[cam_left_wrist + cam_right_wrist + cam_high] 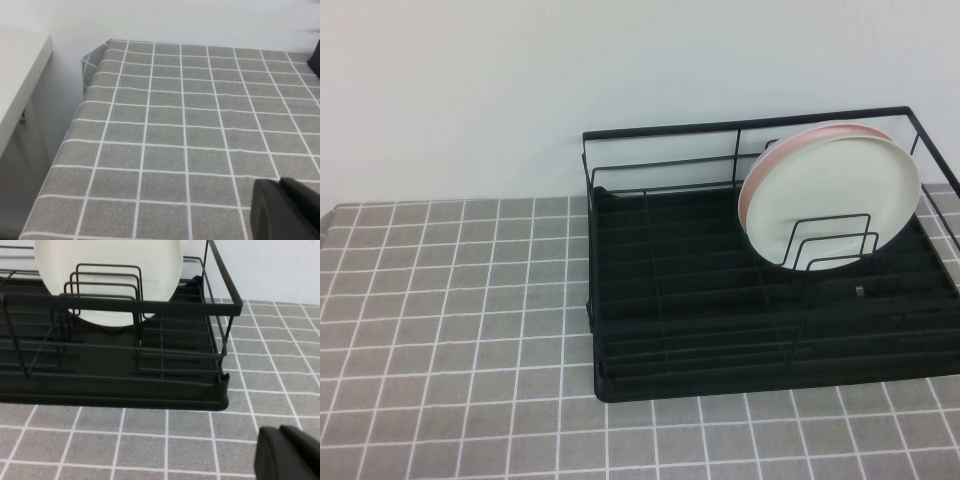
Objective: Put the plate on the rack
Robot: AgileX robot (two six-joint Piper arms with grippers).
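Note:
The white plate point(840, 190) stands on edge in the right part of the black wire rack point(720, 340), behind the upright wire dividers point(832, 245). It leans against the pale pink plate point(748, 195), of which only a rim shows behind it. The right wrist view shows the white plate point(110, 260) in the rack point(150, 390). My right gripper point(280, 429) is shut and empty, above the tablecloth just off the rack's near right corner. My left gripper point(281, 181) is shut and empty over the cloth at the table's left side. Neither gripper shows in the high view.
A grey checked tablecloth point(450, 330) covers the table. The table's left edge point(75, 125) drops off beside a white cabinet point(20, 70). A white wall stands behind the rack. A small metal piece point(859, 291) lies on the rack's base.

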